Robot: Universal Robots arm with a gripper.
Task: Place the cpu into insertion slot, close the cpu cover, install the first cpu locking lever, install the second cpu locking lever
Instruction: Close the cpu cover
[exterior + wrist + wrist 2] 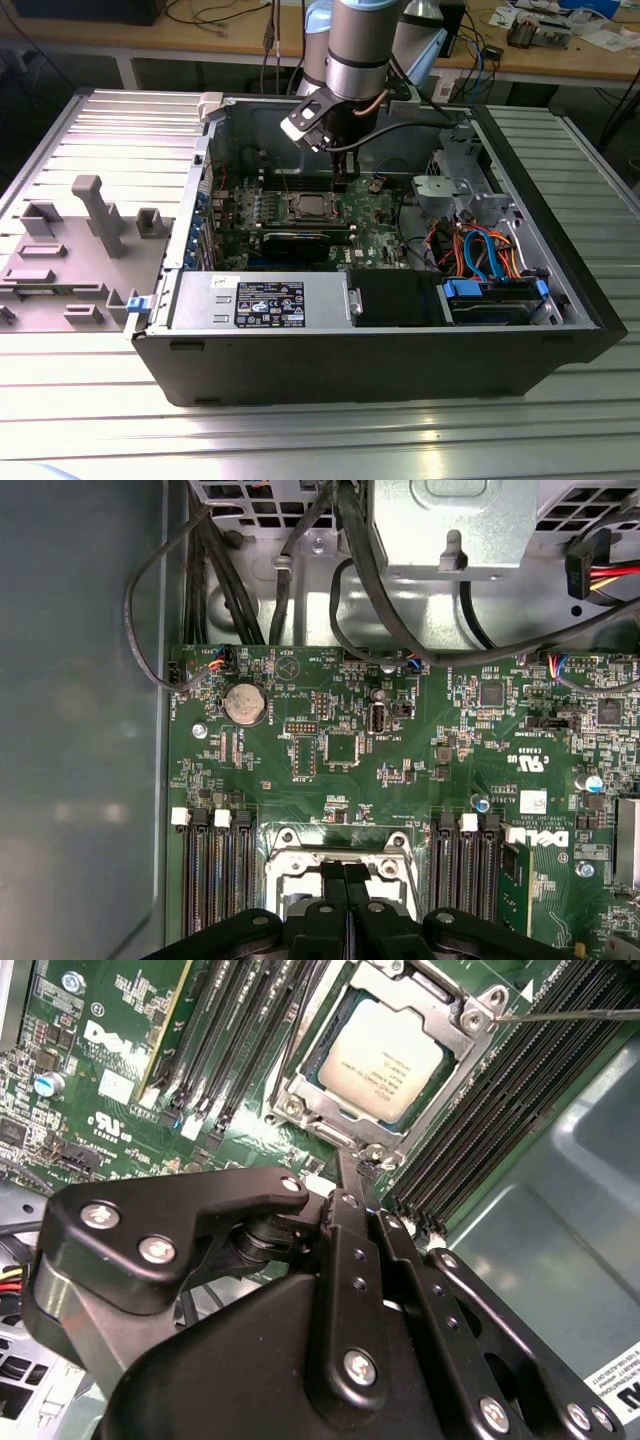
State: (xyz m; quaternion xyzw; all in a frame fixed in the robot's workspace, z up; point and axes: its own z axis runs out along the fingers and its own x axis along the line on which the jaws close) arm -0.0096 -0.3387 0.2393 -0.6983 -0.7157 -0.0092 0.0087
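On a slatted metal table (pixel 300 440), an open computer case (pixel 380 360) lying on its side. Inside, a green motherboard (pixel 385 215) flat on the bottom, with black memory slots (pixel 215 870) in rows and a round coin battery (pixel 243 704) nearer to the drive cage. Along the near wall, a grey power supply box (pixel 260 300) with a black label. Toward the exterior view's right, orange and blue cables (pixel 480 250) above a blue drive bracket (pixel 495 295). Beside the case, on the exterior view's left, a grey plastic fixture (pixel 90 210).
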